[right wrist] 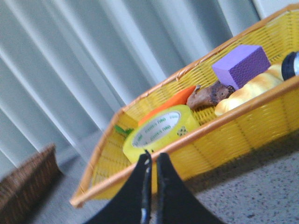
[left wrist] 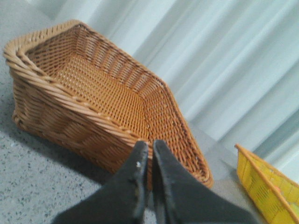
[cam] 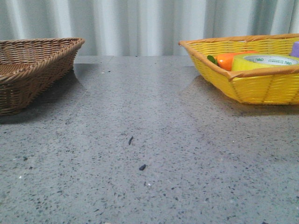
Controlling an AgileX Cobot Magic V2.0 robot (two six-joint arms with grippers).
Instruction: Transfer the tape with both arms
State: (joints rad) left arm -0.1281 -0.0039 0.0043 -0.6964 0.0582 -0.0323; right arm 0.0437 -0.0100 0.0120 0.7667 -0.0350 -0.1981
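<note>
Tape [cam: 264, 62] — one yellow roll — lies flat in the yellow basket [cam: 261, 88] at the tabletop's [cam: 149, 154] right, touching one orange carrot toy [cam: 232, 59]. One purple block [right wrist: 242, 66], a brown piece [right wrist: 209, 94] and a pale bun-like thing [right wrist: 247, 91] share that basket. One brown basket [cam: 28, 70] sits far left; bare tabletop spreads between the two. Left pincer [left wrist: 150, 156] and right pincer [right wrist: 153, 165] — both closed, gripping nothing.
</note>
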